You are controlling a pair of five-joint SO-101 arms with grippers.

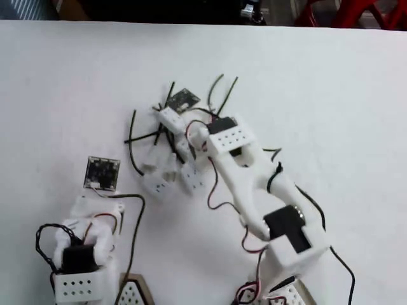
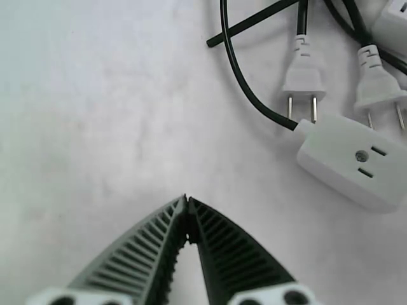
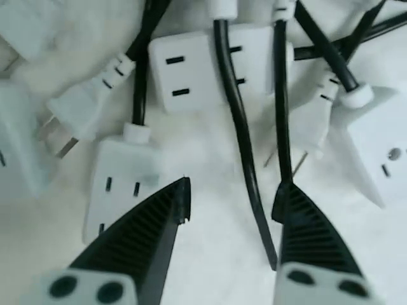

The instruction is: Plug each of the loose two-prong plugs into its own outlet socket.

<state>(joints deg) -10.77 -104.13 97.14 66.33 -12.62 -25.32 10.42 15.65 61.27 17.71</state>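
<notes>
1. The plugs (image 3: 82, 108) and sockets (image 3: 191, 70) lie in one heap with their black cords (image 3: 245, 146). The heap sits near the middle of the table (image 1: 331, 95), a bit toward the edge where your arms stand.
2. The plugs you can see have bare prongs. None of them is in a socket.
3. Your right claw (image 3: 232, 197) is open and holds nothing. It hangs right over the heap. One black cord runs between its two fingers, and a socket lies just beside one finger.
4. Your left claw (image 2: 187, 202) is closed, tips touching, with nothing in it. It is over bare table, off to the side of the heap. Two plugs and a socket lie near it, prongs pointing at the socket.
5. Your right arm (image 1: 254, 184) stretches from the arms' edge up to the heap.
6. Your left arm (image 1: 82, 254) is folded up by the left corner at that same edge.
</notes>
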